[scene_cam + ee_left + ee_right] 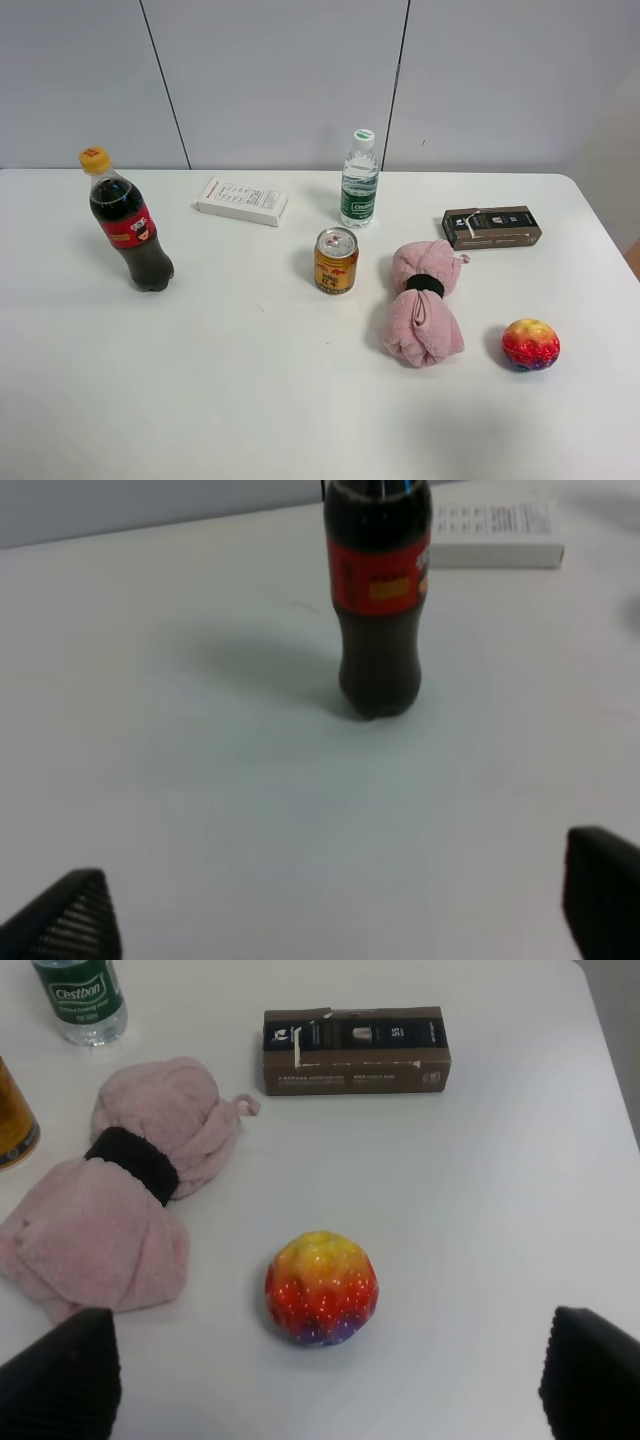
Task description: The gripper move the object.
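A cola bottle (pixel 126 232) stands upright at the left of the white table (pixel 250 380). In the left wrist view it rises well ahead of the left gripper (pixel 340 920), whose two black jaws are spread wide with only bare tabletop between them. A flat white box (pixel 242 200) lies beyond the bottle, farther from those jaws.

Toward the middle, a gold drink can (pixel 336 261) stands with a green-labelled water bottle (pixel 359 181) behind it. Just beside the can lies the pink towel (pixel 424 303), rolled and cinched at its waist by a black band (pixel 425 285), resting flat on the table with nothing touching it.

In the right wrist view the right gripper (pixel 325 1375) has its jaws spread far apart and holds nothing. The towel lies just ahead of the jaw on the can's side and slightly outside the gap. A red and yellow ball (pixel 321 1288) sits ahead of the open gap, between the two jaws. A brown carton (pixel 356 1050) lies farther ahead, well apart from both.
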Controlling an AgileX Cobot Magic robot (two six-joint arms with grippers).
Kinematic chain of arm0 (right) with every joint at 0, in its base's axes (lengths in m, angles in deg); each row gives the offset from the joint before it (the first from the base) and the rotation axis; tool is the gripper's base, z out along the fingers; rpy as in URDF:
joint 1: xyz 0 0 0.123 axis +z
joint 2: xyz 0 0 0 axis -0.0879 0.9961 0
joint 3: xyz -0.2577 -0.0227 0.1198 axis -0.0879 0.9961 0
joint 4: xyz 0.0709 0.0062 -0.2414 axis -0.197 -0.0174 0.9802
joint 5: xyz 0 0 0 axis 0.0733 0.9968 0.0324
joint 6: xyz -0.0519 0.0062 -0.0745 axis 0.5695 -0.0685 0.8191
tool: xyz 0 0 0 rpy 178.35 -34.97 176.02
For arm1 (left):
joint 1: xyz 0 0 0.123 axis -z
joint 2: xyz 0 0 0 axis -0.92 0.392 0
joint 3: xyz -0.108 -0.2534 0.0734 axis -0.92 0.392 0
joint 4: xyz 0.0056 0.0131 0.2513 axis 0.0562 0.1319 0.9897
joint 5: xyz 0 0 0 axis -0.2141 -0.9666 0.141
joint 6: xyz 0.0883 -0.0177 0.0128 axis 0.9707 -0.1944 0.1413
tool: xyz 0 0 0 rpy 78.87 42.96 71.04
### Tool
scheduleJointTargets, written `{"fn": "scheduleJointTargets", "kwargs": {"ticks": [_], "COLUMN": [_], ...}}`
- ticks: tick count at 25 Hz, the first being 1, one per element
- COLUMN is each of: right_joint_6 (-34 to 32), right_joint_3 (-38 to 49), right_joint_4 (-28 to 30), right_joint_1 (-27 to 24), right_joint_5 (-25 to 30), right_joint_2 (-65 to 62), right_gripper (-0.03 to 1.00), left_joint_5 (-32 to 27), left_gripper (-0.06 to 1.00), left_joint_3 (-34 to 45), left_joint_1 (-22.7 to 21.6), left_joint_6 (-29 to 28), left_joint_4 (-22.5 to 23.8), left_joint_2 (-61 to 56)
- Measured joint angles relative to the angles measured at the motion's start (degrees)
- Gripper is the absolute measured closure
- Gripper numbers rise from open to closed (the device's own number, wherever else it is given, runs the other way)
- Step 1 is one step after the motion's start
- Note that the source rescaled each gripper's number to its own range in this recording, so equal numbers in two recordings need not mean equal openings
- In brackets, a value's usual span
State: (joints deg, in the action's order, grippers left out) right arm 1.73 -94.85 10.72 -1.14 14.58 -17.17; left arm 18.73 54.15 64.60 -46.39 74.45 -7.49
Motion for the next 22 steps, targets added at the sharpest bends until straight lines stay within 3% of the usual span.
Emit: {"fn": "scheduleJointTargets", "kwargs": {"ticks": [3,9,22], "right_joint_6": [0.0,0.0,0.0], "right_joint_3": [0.0,0.0,0.0], "right_joint_4": [0.0,0.0,0.0], "right_joint_1": [0.0,0.0,0.0], "right_joint_5": [0.0,0.0,0.0], "right_joint_2": [0.0,0.0,0.0], "right_gripper": [-0.03,-0.03,-0.03], "left_joint_5": [0.3,0.9,0.9], "left_gripper": [0.14,0.14,0.14], "left_joint_3": [0.4,0.4,0.4], "left_joint_1": [0.0,0.0,0.0], "left_joint_6": [-2.2,-10.6,-11.6], "left_joint_4": [1.5,8.7,9.0], "left_joint_2": [0.0,0.0,0.0]}}
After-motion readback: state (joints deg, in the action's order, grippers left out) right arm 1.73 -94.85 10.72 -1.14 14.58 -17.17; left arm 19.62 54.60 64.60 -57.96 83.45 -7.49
